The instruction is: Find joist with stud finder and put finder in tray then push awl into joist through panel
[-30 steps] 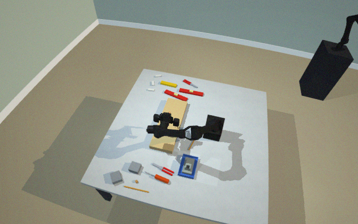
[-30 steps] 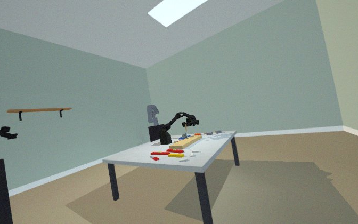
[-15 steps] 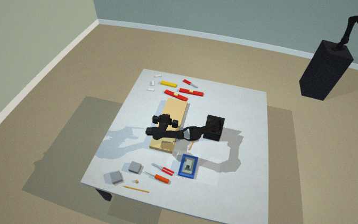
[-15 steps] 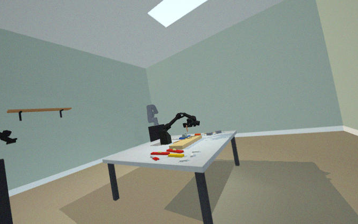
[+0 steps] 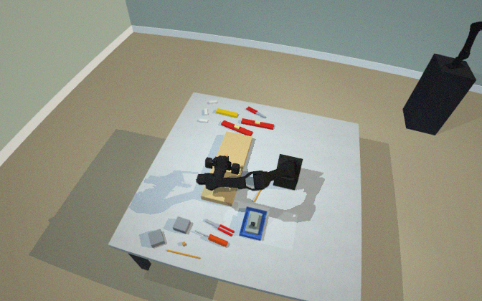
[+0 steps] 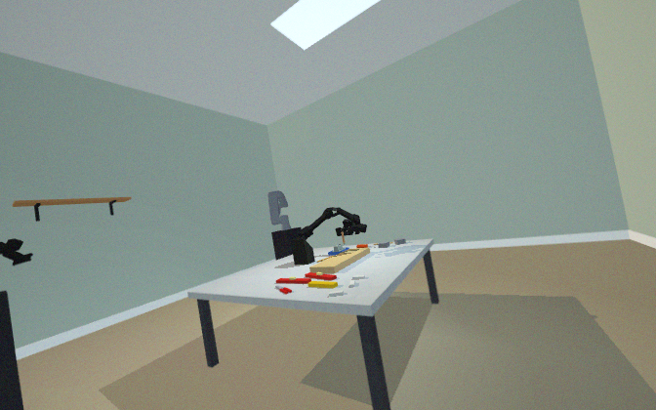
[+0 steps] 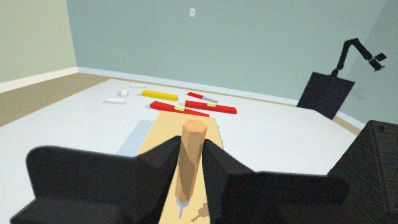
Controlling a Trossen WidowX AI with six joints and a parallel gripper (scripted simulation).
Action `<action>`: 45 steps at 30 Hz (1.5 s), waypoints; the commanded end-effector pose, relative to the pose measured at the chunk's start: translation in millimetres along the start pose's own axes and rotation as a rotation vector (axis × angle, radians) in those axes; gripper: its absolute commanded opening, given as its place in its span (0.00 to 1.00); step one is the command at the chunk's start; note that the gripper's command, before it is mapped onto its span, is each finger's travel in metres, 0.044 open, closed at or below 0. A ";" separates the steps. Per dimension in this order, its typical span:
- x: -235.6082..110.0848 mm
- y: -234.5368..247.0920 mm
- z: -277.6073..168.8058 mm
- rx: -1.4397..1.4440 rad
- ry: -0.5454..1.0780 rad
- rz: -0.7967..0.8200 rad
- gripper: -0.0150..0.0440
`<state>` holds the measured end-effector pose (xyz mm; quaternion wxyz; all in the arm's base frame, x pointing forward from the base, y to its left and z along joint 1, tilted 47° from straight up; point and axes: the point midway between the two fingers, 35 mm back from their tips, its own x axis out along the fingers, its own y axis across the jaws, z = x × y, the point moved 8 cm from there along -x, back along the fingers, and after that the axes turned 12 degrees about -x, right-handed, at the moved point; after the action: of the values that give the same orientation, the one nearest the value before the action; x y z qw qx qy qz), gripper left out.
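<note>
The black tool is closed tight on the wooden-handled awl with a thin metal tip. The awl is held nearly upright, tip down, over the flat tan wooden panel in the middle of the white counter.

The small grey stud finder is seen lying in the blue tray, at about 5 o'clock from the panel. So the finding step seems to be done, and the poking step is judged to be the one in hand.

For the next move, the awl should be kept straight and pushed down at one spot only. Only one hole is allowed, so the spot must be picked with care. Where the hidden joist runs cannot be seen.

In the wrist view, the handle is shown squeezed between the two fingers, with the tip near the panel; whether it touches cannot be told. A faint darker mark on the wood beside the tip is seen there too, but it is too blurry to name.

In the top view, the awl is mostly hidden by the arm, but the tray and the tool's place over the 6 o'clock half of the panel are shown. In the exterior view, a gap between the tool and the panel is shown from the side.
</note>
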<state>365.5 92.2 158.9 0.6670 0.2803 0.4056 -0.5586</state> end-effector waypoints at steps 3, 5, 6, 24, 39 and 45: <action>1.8 1.6 -7.9 0.005 0.000 0.001 0.25; 2.4 2.1 -10.6 0.005 0.000 0.001 0.25; 2.7 2.3 -11.9 0.005 0.000 0.001 0.25; 7.4 7.4 -35.2 0.005 0.001 0.001 0.25; 9.5 9.1 -45.2 0.005 0.001 0.000 0.25; 9.5 9.1 -45.2 0.005 0.001 0.000 0.25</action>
<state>364.3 125.0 127.4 0.6667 0.2786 0.4043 -0.5607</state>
